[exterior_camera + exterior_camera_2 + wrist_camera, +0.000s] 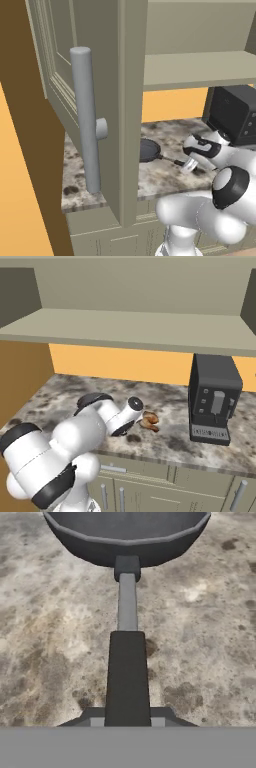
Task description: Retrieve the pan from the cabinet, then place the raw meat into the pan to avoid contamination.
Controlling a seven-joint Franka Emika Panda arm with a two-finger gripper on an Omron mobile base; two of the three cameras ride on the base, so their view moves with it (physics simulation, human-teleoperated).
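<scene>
The small round dark grey frying pan (148,150) sits flat on the mottled grey-brown stone worktop (165,175), partly hidden in the left base view behind the edge of the open beige-grey cabinet door (127,100). That door is panelled and carries a long smooth grey cylindrical bar handle (86,120) on a short round stub. Behind it the cabinet's plain matte shelf (200,70) runs across above the worktop.

In the hand view the pan's shallow faceted wall (127,542) curves across the top, and its thin straight handle (127,662) runs down the middle: a dark socket at the rim, a paler grey neck, then a broad flat black grip. The end effector (127,722) is clamped narrow on the near end of that black grip, a fingertip (95,718) showing at either side of it. In the left base view the end effector (189,165) sits low over the worktop at the handle's end.

The lumpy brownish-orange raw meat (149,420) with pale patches lies on the worktop just beside the white arm's wrist in the right base view. Further right stands a black box-shaped coffee machine (214,398) with a small grey front panel.
</scene>
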